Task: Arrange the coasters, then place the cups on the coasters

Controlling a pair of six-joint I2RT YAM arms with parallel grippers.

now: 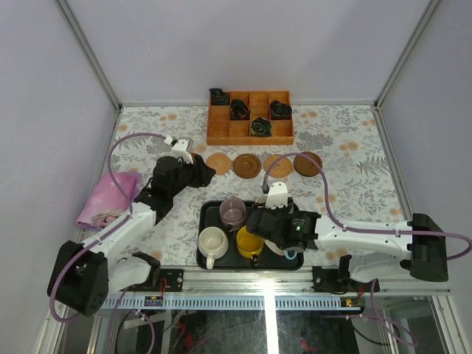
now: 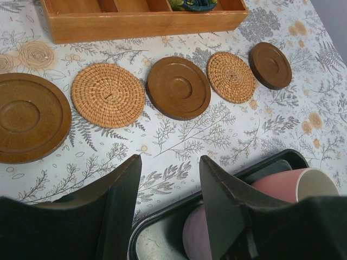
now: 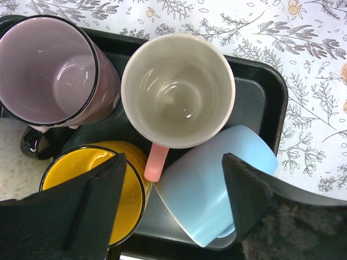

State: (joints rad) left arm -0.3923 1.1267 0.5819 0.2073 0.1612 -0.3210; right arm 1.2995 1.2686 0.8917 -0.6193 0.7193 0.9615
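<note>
The right claw (image 3: 172, 157) hangs over the black tray (image 3: 274, 97) with its fingers spread wide, and it grips nothing. The light blue cup (image 3: 214, 184) lies between the fingers, tipped onto its side. Its long axis runs slantwise, with the rounded end pointing away from the claw and to its right. The right finger overlaps the cup's side, though I cannot tell whether they touch. A clear gap separates the cup from the left finger, which hangs over the yellow cup (image 3: 92, 184).

Just ahead of the claw the pink cup (image 3: 178, 89) stands upright, mouth up, with its handle pointing straight back toward the claw. The blue cup leans against it. Ahead and to the left stands the mauve cup (image 3: 49, 70), also upright, with its dark handle turned back toward the left finger. The cream cup (image 1: 213, 240) stands upright in the tray on the claw's left, beyond the yellow one.

The left claw (image 2: 169, 162) hovers over the flowered surface (image 2: 179, 146), about half spread and empty. The tray's corner sits just under and behind its right finger.

Ahead of it the five coasters (image 2: 179, 88) lie flat in a row across its front, each apart from the next. The row recedes toward the claw's right. From left to right they go dark wood, woven tan, dark wood, woven tan, dark wood. The wooden box (image 2: 141, 24) sits beyond the row.
</note>
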